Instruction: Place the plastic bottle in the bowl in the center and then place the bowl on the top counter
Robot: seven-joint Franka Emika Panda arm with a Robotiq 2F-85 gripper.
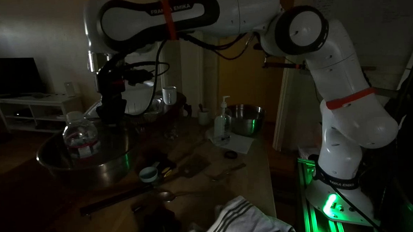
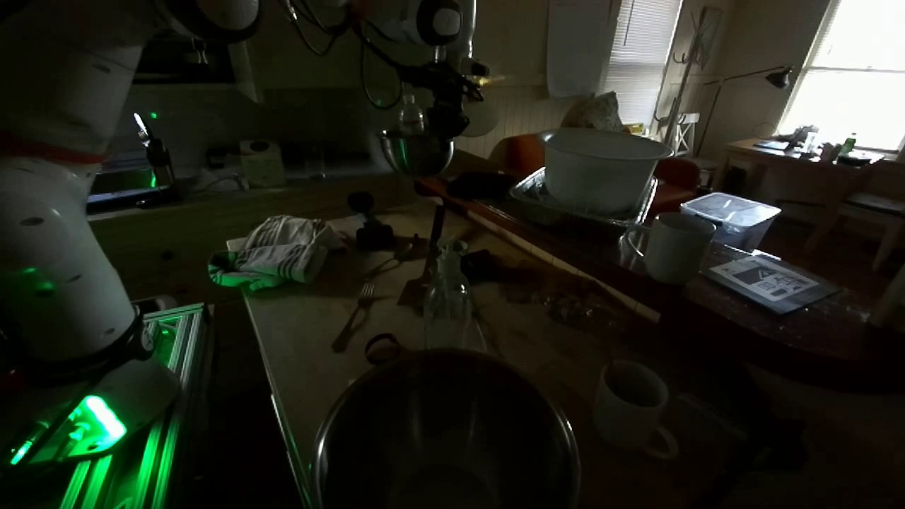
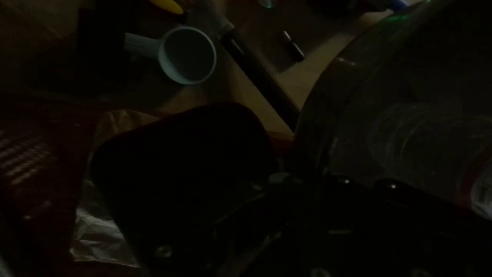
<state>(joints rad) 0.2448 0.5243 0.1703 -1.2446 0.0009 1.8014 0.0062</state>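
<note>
The shiny steel bowl hangs in the air in both exterior views [image 1: 104,172] [image 2: 416,157], and its side fills the right of the wrist view [image 3: 326,88]. The clear plastic bottle [image 1: 80,135] stands inside it, its cap above the rim; it also shows in an exterior view [image 2: 411,116] and dimly in the wrist view [image 3: 415,142]. My gripper [image 1: 113,121] points down at the bowl's rim and is shut on it, with the rim between the fingers. It also shows in an exterior view [image 2: 447,131]. The fingertips in the wrist view [image 3: 296,179] are very dark.
A raised dark counter [image 2: 714,318] holds a white tub [image 2: 601,173] in a tray and a mug [image 2: 675,247]. On the lower table [image 1: 251,176] are a second steel bowl [image 1: 246,119], a pump bottle [image 1: 222,125], a measuring cup [image 1: 148,174], utensils and a striped towel [image 1: 246,222].
</note>
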